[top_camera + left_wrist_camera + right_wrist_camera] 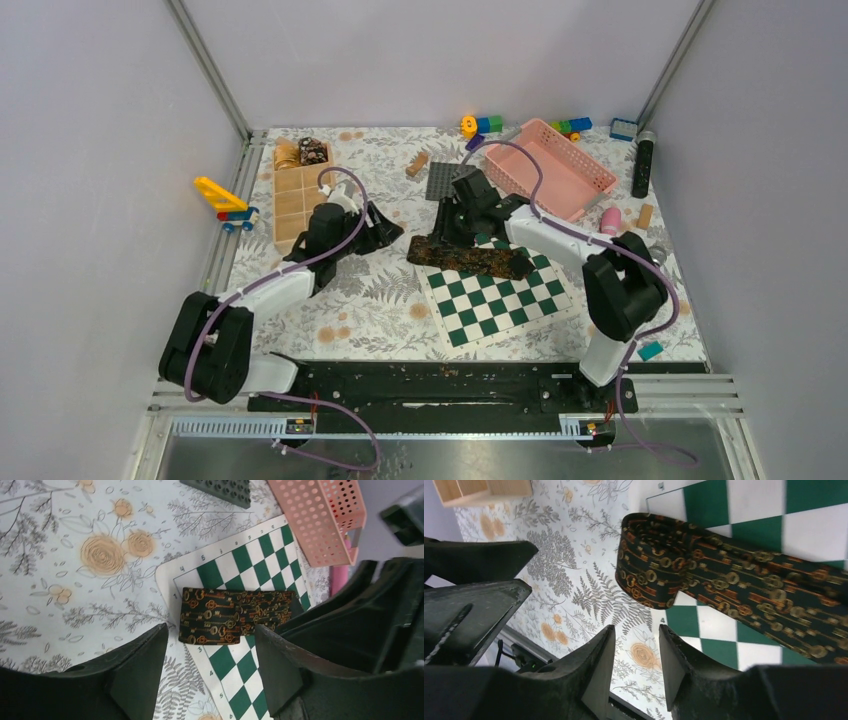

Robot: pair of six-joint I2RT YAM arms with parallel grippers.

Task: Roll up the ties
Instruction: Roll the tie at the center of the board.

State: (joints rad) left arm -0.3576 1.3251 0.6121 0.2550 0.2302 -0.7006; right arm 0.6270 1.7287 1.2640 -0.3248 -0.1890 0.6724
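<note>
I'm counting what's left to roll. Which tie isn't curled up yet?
The dark key-patterned tie, stretched out across the chessboard. The golden tie and the speckled tie sit coiled in the wooden tray.

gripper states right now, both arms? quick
Left gripper: open, holding nothing.
Right gripper: open with a narrower gap, holding nothing; the tie lies beyond its fingertips.

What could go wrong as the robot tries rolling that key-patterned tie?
The tie lies partly on the chessboard mat, so a pinch might catch or drag the mat too. The left gripper and right gripper, both open, hover near the same end and could bump.
</note>
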